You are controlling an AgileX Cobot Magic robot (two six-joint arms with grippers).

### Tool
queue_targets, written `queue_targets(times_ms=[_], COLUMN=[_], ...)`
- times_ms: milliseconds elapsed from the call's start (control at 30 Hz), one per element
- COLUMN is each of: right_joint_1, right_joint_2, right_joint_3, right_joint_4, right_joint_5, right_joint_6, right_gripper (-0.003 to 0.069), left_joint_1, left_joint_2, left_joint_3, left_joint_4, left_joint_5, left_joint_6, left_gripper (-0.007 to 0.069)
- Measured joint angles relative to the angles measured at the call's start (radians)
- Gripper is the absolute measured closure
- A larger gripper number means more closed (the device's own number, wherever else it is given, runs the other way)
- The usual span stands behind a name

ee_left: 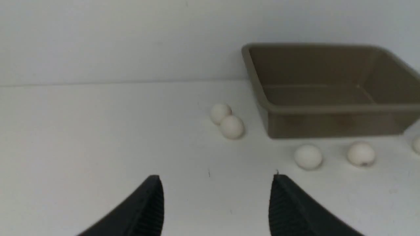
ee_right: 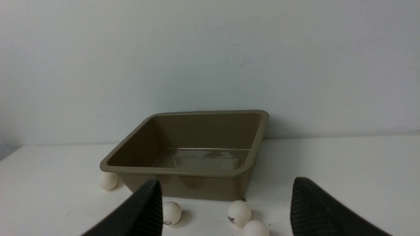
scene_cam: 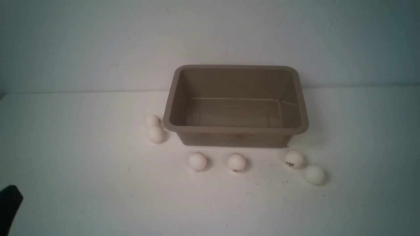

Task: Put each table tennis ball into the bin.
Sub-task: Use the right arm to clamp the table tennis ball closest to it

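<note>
The taupe bin (scene_cam: 235, 129) stands empty in the middle of the white table. Several white table tennis balls lie round it. Two touch each other at its left corner (scene_cam: 152, 121) (scene_cam: 156, 134), two lie before its front wall (scene_cam: 197, 161) (scene_cam: 236, 162), and two lie off its front right corner (scene_cam: 294, 159) (scene_cam: 314, 174). My left gripper (ee_left: 216, 178) is open over bare table, short of the left pair of balls (ee_left: 232, 127). My right gripper (ee_right: 226, 179) is open and empty, short of the printed ball (ee_right: 239, 213) and its neighbour (ee_right: 255, 228).
A plain wall rises directly behind the bin (ee_right: 177, 171). A dark piece of my left arm (scene_cam: 10, 205) shows at the table's near left corner. My right arm is outside the front view.
</note>
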Motion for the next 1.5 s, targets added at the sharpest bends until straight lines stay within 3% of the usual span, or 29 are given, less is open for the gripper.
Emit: queue_targets(times_ms=[100, 333, 400, 533, 1067, 1267, 1500], right_joint_1=[0.000, 0.000, 0.000, 0.000, 0.000, 0.000, 0.000], right_joint_2=[0.016, 0.251, 0.329, 0.484, 1.145, 1.301, 1.454], right_joint_3=[0.000, -0.022, -0.049, -0.118, -0.329, -0.399, -0.440], right_joint_4=[0.039, 0.170, 0.180, 0.184, 0.159, 0.128, 0.131], right_joint_5=[0.038, 0.093, 0.093, 0.091, 0.056, 0.051, 0.038], right_joint_6=[-0.060, -0.238, -0.286, -0.367, -0.497, -0.508, -0.519], right_gripper=[0.0186, 0.0186, 0.0186, 0.0186, 0.0186, 0.0186, 0.0186], left_joint_1=[0.000, 0.000, 0.000, 0.000, 0.000, 0.000, 0.000], left_joint_2=[0.068, 0.188, 0.212, 0.285, 0.460, 0.460, 0.460], left_joint_3=[-0.042, -0.097, -0.097, -0.097, -0.097, -0.097, -0.097], left_joint_4=[-0.046, -0.304, -0.336, -0.365, -0.430, -0.461, -0.461], left_joint_5=[0.052, 0.077, 0.083, 0.108, 0.125, 0.127, 0.127], left_joint_6=[0.121, 0.442, 0.479, 0.519, 0.626, 0.709, 0.722], left_gripper=[0.0230, 0.0230, 0.0230, 0.0230, 0.0230, 0.0230, 0.0230])
